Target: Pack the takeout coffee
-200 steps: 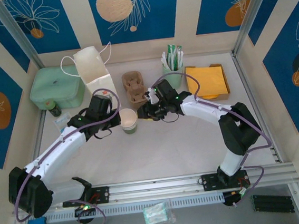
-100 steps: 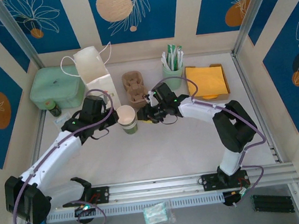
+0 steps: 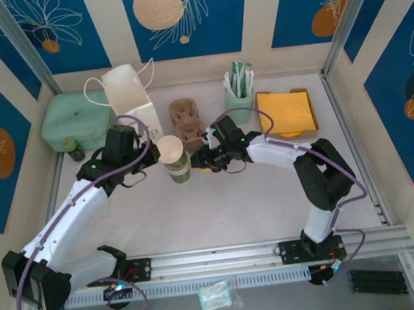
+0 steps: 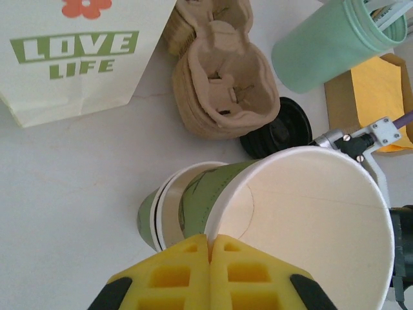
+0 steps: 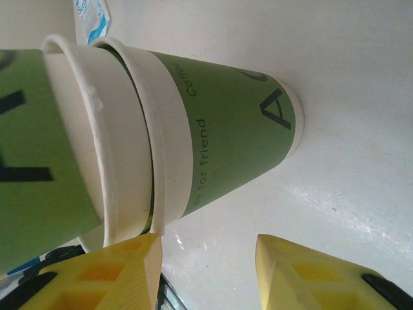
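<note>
Left gripper [image 4: 210,244] is clamped on the rim of one tilted paper cup [image 4: 322,213]; right gripper [image 5: 206,255] is set open beside the cup stack; one black lid [image 4: 284,126] is laid beside it

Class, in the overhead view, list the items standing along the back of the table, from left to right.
Mint-green box → white paper bag → cardboard cup carrier → mint-green cup of sachets → orange napkins.

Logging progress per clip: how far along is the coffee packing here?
Done: nothing visibly packed. In hand: left gripper pinches the rim of the top cup, tilted in the stack. Left: black lid lies loose by the carrier; bag awaits.
</note>
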Motion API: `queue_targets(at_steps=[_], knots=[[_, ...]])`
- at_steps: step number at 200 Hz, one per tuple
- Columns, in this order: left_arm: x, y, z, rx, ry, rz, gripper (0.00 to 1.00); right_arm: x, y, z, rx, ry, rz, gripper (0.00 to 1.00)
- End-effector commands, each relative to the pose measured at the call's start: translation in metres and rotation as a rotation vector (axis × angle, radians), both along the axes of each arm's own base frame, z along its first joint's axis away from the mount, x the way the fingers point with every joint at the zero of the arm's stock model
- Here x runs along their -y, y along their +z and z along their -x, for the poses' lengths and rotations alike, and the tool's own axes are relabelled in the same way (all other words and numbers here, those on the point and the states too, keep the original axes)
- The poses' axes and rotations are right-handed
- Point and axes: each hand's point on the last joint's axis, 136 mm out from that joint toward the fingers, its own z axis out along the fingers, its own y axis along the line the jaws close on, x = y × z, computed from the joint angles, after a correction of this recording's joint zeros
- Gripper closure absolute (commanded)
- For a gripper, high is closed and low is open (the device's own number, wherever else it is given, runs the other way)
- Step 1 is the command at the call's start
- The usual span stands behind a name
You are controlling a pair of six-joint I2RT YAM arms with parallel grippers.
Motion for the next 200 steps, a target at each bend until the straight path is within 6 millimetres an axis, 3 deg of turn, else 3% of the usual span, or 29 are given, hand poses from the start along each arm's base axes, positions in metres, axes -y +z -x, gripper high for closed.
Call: queue_targets(at_steps=[1,52,95,125,157,200], knots=[[-0.007,0.018,-0.001,0.04,0.003,-0.024,1.0,-0.003,0.014,-0.001,0.017,0.025,-0.015,0.57],[-0.009,0.042,-0.002,0.076,-0.013,-0.041,1.0,0.001,0.031,-0.001,0.041,0.032,-0.027,0.57],[0.003,0.07,0.0,0.105,-0.076,-0.004,1.0,0.021,0.066,-0.001,0.111,0.003,-0.046,0.56],[0.022,0.081,0.003,0.106,-0.143,0.028,1.0,0.042,0.083,-0.004,0.144,-0.029,-0.043,0.53],[0.051,0.084,0.011,0.111,-0.209,0.022,1.0,0.072,0.087,-0.005,0.184,-0.08,0.023,0.44],[0.093,0.064,0.027,0.09,-0.269,-0.011,1.0,0.114,0.084,0.003,0.198,-0.162,0.076,0.29]])
